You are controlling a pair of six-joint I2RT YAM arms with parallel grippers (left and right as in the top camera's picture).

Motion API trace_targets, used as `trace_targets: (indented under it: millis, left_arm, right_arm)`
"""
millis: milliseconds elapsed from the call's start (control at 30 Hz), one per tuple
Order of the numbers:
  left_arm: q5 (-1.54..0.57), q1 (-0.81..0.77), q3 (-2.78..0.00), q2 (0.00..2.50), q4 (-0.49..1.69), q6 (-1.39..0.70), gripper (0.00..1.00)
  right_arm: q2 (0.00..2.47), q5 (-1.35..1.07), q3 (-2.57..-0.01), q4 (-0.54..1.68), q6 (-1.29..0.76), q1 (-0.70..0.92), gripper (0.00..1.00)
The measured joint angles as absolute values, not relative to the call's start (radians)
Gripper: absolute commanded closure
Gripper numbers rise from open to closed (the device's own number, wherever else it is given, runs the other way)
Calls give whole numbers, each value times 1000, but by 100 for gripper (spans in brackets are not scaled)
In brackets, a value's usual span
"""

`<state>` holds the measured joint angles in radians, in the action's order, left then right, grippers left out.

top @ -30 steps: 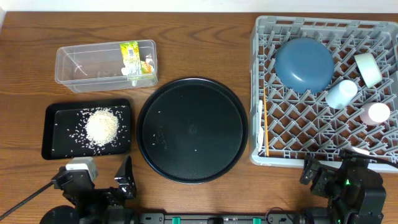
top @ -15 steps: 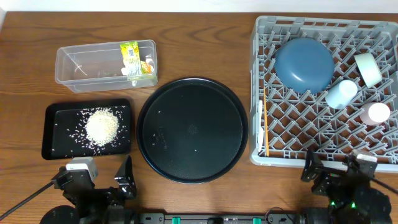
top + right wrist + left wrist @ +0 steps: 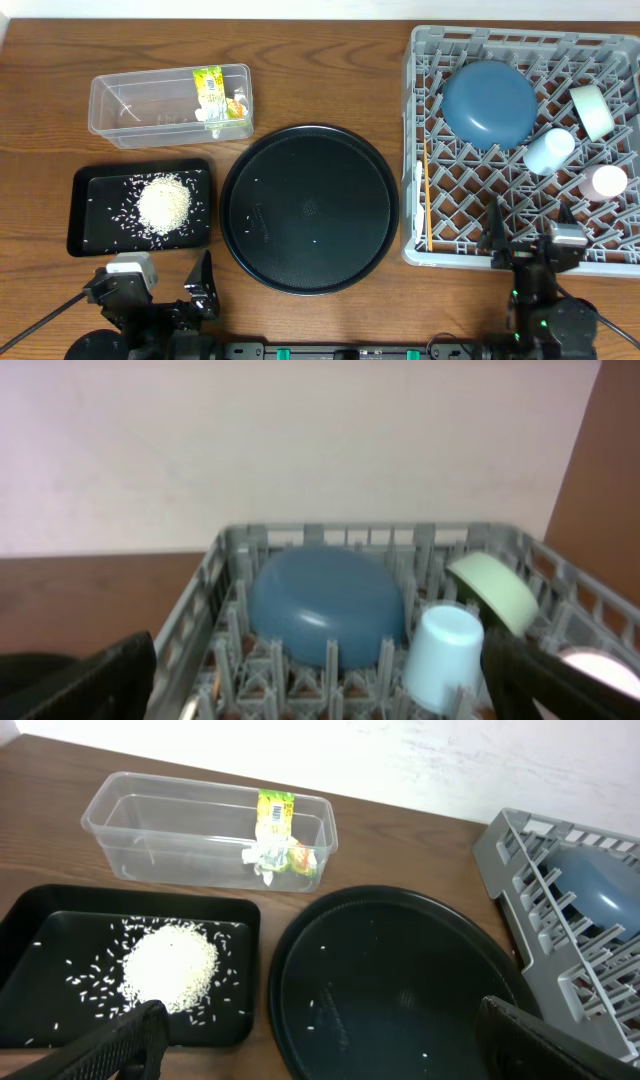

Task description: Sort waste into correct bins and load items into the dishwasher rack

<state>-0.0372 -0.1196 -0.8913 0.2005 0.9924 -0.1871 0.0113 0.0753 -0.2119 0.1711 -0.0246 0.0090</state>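
Looks to me like you're basically at cleanup. Both hands are empty and spread wide: left hand (image 3: 160,288) at the near edge of the worktop, right hand (image 3: 530,245) just over the front wall of the dishwasher rack (image 3: 415,150).

The rice (image 3: 163,204) is piled in the black rectangular tray (image 3: 80,215), and the wrappers (image 3: 209,84) sit in the clear tub's (image 3: 120,105) right end. In the rack, the blue bowl (image 3: 490,102) is face-down, the cream bowl (image 3: 592,108) is tipped, both cups are upside down, and the wooden stick (image 3: 427,195) lies along the left wall.

A few stray grains (image 3: 322,948) dot the round black tray (image 3: 300,250). If you go for those, come down slow and vertical, because they're tiny and I'd guess they'll skid.
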Motion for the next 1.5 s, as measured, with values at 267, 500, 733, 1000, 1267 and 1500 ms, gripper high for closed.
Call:
trace_targets:
  millis: [267,500,733,1000,1267,1500]
  left_arm:
    - [-38,-120,-891,200,993,-187,3]
    - [-37,-120,-891,200,993,-187,2]
    - [-37,-120,-891,200,992,-187,2]
    - [-38,-120,-891,200,992,-187,2]
    - [-37,-120,-891,200,993,-187,2]
    - [-37,-120,-891,200,992,-187,2]
  right_arm:
    - [12,75,-6,-41,23,9,1]
    - [11,67,-7,64,56,9,1]
    - [11,66,-7,64,63,9,1]
    - [11,66,-7,64,63,9,1]
    - [11,65,-7,64,63,9,1]
    - [11,64,-7,64,63,9,1]
